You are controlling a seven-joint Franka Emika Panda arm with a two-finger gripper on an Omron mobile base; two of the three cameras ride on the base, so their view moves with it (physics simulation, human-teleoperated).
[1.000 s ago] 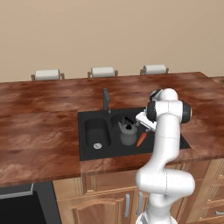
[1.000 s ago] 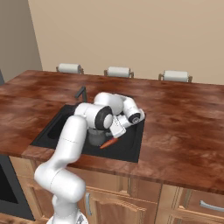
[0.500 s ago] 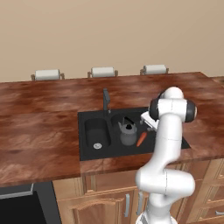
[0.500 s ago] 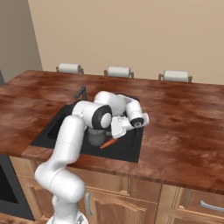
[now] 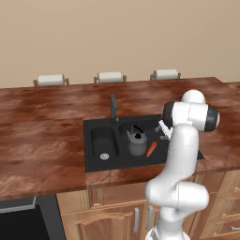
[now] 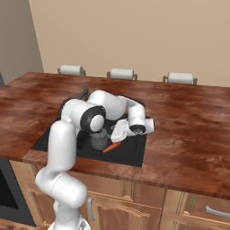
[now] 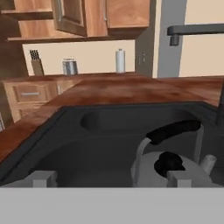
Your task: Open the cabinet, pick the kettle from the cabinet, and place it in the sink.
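Fingertips (image 7: 43,178) of the gripper (image 7: 111,181) stand wide apart and hold nothing; only their pale grey tops show at the bottom of the hand view, one on each side, the rest cut off below. From the base views the jaws are hard to make out: the gripper (image 6: 120,133) sits at the sink's right edge behind the white wrist, its fingers too small to tell apart.

Kettle (image 7: 168,162) rests upright inside the sink (image 7: 65,131), in the right basin, free of the fingers. Its black arched handle and lid knob are plain in the hand view, while the lower body is cut off by the frame edge. In the left base view the kettle (image 5: 137,142) stands beside an orange carrot (image 5: 151,149), which lies tilted in the same basin. In the right base view the arm covers most of the kettle (image 6: 99,138) and of the sink (image 6: 134,150).

Faucet (image 5: 113,108) rises at the sink's back rim. Three white-backed stools (image 5: 110,77) line the far edge of the countertop (image 5: 42,126). Beyond the sink, the hand view shows the cabinet (image 7: 83,17) with one door swung open, partly cropped at the top.
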